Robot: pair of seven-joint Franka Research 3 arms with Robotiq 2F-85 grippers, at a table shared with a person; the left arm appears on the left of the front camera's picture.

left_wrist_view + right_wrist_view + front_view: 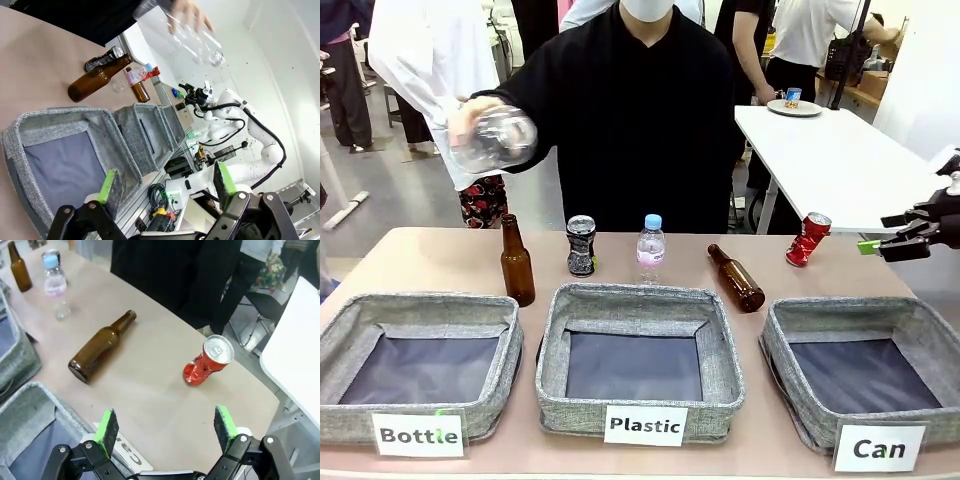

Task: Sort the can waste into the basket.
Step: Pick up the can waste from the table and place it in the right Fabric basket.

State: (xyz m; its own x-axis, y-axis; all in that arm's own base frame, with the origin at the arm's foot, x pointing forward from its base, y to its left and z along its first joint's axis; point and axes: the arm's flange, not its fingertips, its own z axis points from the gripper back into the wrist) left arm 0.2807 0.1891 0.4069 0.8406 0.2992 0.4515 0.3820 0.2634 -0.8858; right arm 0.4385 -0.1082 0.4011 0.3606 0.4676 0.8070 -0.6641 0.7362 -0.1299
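Nothing is sorted yet: the grey woven fabric basket labelled "Can" (850, 312) holds nothing. The crumpled red metal can (808, 239) lies on the worktop (420, 262) near the right tool (878, 233), which is wide open and empty. The black-patterned can with silver top (581, 245) stands farther left. The left tool (165, 182) is open and empty too.

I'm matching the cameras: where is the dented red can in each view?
Front view: red can at the right, about mid-height.
Left wrist view: a small red patch above centre, beyond the bottles.
Right wrist view: right of centre, lying dented.
Shared landmark: the lying brown bottle beside it.
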